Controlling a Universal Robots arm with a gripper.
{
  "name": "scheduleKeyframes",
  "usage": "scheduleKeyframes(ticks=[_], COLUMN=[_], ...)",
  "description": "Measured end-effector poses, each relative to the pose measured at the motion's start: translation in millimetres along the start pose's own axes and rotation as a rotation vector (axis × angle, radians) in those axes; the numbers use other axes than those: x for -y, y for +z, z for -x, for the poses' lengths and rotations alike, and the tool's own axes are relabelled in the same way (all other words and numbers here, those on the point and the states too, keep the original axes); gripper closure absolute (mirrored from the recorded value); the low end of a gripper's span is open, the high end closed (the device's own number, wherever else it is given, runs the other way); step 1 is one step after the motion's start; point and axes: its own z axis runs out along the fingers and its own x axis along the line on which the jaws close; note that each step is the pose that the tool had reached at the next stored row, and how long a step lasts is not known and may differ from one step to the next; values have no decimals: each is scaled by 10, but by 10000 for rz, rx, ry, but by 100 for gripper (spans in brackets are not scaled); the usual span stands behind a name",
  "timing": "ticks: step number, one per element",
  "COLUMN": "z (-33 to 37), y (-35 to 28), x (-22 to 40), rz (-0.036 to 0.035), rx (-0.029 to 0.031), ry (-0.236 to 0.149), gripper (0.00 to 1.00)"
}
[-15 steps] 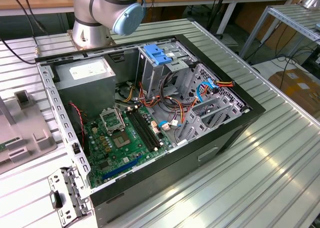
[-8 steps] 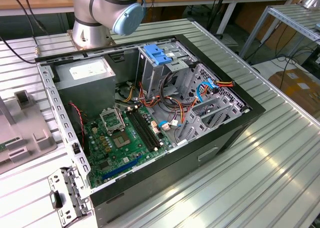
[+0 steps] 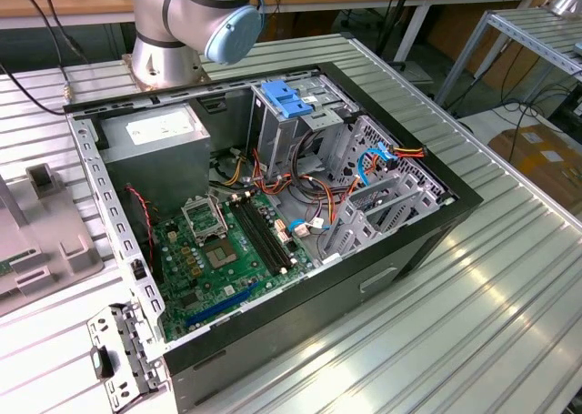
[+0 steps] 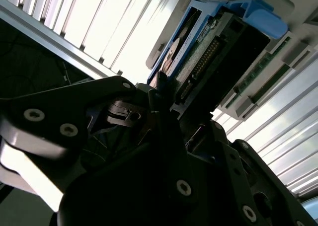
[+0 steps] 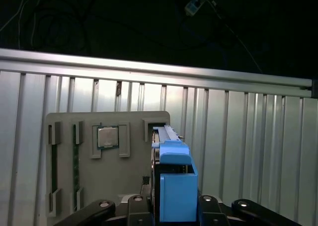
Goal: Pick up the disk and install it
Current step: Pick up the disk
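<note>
ribbed metal table (image 3: 509,296) carries an open computer case (image 3: 391,270) and a grey tray (image 3: 68,250)

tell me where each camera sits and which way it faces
Exterior view: off the arm, high over the slatted table, looking down into the open computer case; the arm's base shows at the far side.
First wrist view: on the wrist, looking across the grey tray at the disk standing on edge; the hand shows either side of it.
Second wrist view: on the wrist, close beside the hand, looking along it to the disk.
Shared: both wrist views show disk, hand and tray.
</note>
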Motion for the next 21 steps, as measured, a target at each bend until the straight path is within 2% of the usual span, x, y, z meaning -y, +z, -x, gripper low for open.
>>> scheduleKeyframes(ticks=[21], z=[7], y=[-53], x=[-3], rz=[1], rx=[11], ry=[-1], gripper=[64])
